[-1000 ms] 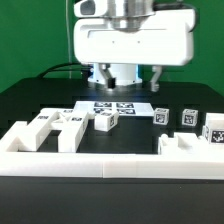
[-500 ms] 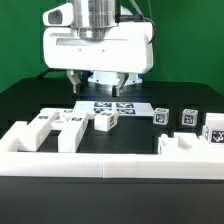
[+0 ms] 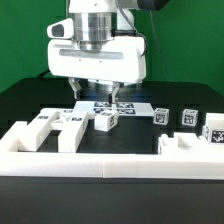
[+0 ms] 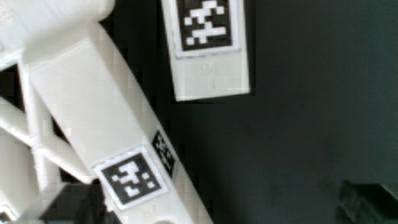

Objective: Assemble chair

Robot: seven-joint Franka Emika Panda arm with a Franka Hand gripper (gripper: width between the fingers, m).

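While the gripper (image 3: 98,96) hangs above the black surface (image 3: 140,135), its two fingers (image 3: 80,92) are spread wide with nothing between them, and the chair (image 3: 70,126) lies in loose white parts below. Larger tagged parts (image 3: 40,126) are clustered at the exterior view's left, close to the low white border wall (image 3: 110,165). One small block (image 3: 105,121) sits just in front of the marker board (image 3: 128,106), almost under the gripper. Three small tagged blocks (image 3: 187,117) stand in a row towards the exterior view's right. Seen from the wrist, a long white bar (image 4: 98,110) bearing a square tag (image 4: 134,177) runs slantwise over the dark surface. A second tagged white slab (image 4: 210,60) lies apart from it, and which piece that is cannot be told.
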